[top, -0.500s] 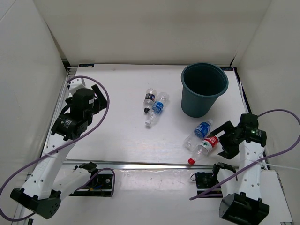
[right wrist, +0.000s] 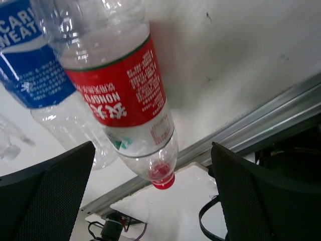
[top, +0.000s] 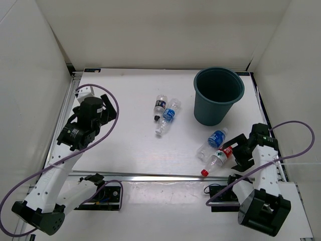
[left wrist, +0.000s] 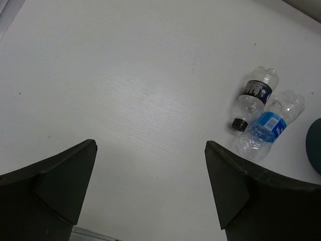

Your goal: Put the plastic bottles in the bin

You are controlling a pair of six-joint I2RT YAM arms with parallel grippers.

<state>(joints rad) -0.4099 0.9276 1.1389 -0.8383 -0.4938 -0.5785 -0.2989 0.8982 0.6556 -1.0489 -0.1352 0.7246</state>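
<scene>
Right hand point(right wrist: 152, 145): gapes wide, grips nothing, frames the red-labelled bottle point(right wrist: 125, 100) lying on its side near the front edge of the table point(top: 125, 145), red cap nearest, with a blue-labelled bottle point(top: 216, 138) just beside it. Beyond those two, upright at the far right: the bin point(top: 218, 95), all four bottles outside it. Left hand point(left wrist: 150, 145): likewise released, hovers over the table, looks toward the dark-labelled bottle point(left wrist: 256, 93) and second blue-labelled bottle point(left wrist: 268, 125), lying side by side mid-table.
</scene>
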